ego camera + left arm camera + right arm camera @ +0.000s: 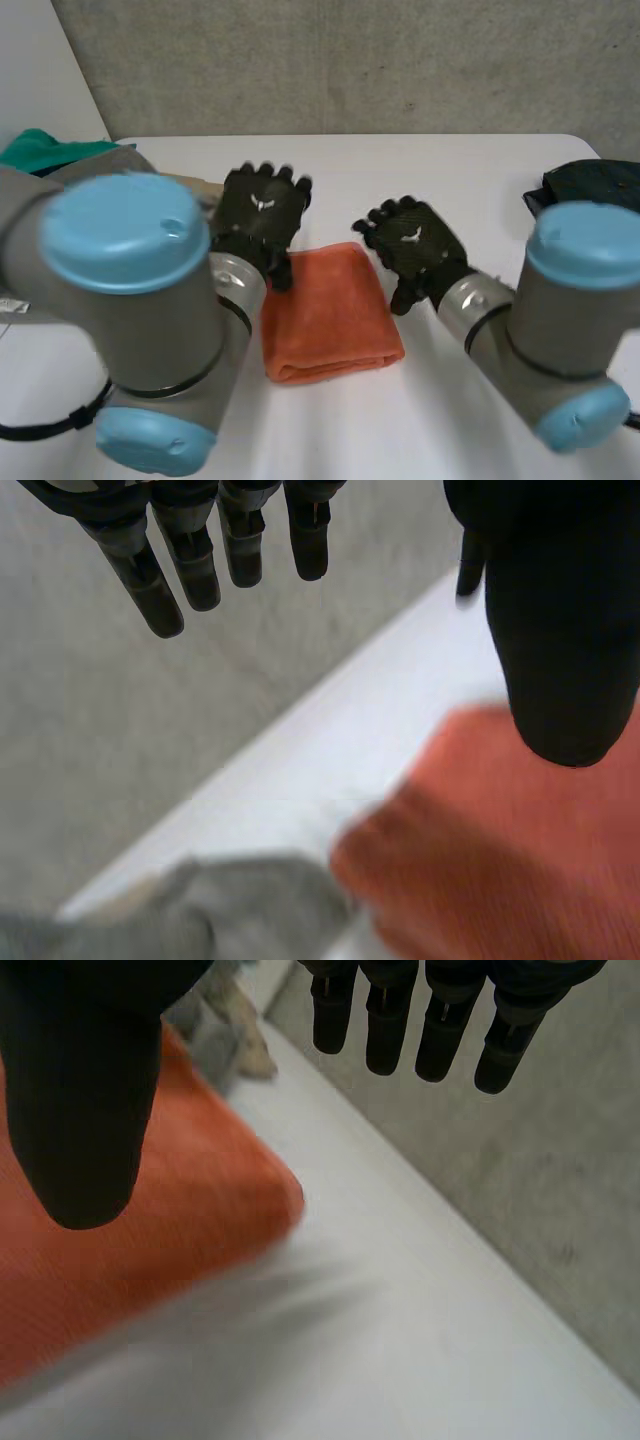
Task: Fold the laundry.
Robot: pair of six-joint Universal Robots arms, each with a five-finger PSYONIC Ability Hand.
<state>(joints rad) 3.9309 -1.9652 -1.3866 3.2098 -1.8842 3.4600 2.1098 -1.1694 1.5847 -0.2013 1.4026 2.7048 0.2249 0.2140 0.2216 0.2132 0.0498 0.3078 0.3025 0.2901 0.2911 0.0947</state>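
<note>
Shows orange cloth (pixel 330 310) folded on desk (pixel 450 180). Holds left robot hand (pixel 262 215) and right robot hand (pixel 415 245) open, empty, at its far corners, seemingly as fold looks done.

A white table (pixel 430 170) is standing before a rough grey wall (pixel 350 60), its far edge running straight across the head view. A green cloth (pixel 45 150) is lying bunched at the table's far left corner, below a plain white panel (pixel 40 70). A dark cloth (pixel 590 185) is sitting heaped at the right edge. A grey cloth (pixel 230 910) is lying crumpled near the table's far edge.
</note>
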